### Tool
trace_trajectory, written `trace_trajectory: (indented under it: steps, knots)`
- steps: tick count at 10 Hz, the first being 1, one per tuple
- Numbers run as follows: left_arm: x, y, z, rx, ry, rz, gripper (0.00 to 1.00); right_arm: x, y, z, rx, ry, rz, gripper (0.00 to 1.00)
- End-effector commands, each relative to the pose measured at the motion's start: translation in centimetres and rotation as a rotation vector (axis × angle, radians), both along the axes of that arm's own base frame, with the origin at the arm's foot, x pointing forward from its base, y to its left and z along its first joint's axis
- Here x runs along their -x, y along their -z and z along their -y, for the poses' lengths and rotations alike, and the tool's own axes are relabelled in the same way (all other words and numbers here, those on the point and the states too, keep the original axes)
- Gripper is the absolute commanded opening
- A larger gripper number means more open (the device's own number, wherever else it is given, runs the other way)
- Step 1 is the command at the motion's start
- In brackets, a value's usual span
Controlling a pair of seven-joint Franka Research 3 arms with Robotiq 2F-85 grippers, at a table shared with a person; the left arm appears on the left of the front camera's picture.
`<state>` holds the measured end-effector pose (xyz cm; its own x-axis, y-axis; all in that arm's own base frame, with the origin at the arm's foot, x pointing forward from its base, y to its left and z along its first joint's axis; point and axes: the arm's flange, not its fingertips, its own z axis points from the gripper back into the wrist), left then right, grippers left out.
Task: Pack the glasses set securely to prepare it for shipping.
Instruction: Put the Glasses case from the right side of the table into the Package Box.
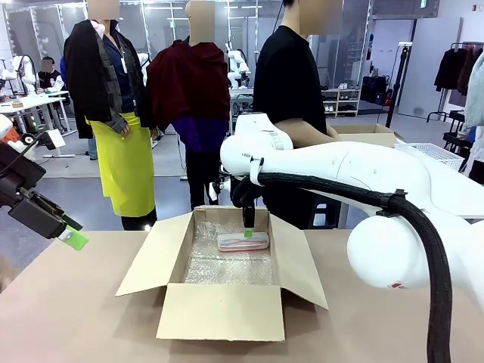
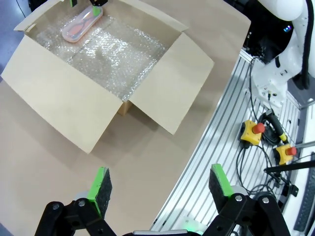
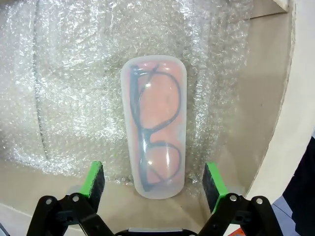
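While right gripper [image 1: 247,227] hangs spread wide over case [image 3: 155,128], pads clear of its sides, case lies flat on bubble wrap [image 3: 64,98] at far end of box [image 1: 219,311], glasses [image 3: 147,132] visible through shell. Left gripper [image 2: 160,183] spread, empty, above table [image 1: 76,318] beside box.

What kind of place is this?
Probably a robotics lab or test hall: a white robot arm reaches into a brown cardboard box lined with bubble wrap, and yellow emergency-stop buttons lie on an aluminium-profile frame.
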<state>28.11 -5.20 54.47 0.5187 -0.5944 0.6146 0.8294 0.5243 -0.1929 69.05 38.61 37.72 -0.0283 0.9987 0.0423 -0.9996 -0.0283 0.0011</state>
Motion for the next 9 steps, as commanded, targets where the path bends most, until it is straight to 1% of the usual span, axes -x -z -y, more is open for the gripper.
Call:
trace_trajectory:
  steps: [1, 8, 9]
  knots:
    - [-0.1, -0.1, -0.1, 0.018, 0.020, 0.012, 1.00, 0.0, 0.0, -0.2, -0.004, -0.002, 0.005, 1.00]
    - [-0.1, -0.1, -0.1, 0.018, 0.020, 0.012, 1.00, 0.0, 0.0, 0.0, 0.000, 0.000, 0.000, 1.00]
    - [-0.1, -0.1, -0.1, 0.018, 0.020, 0.012, 1.00, 1.5, -1.8, 0.9, -0.005, 0.021, 0.000, 1.00]
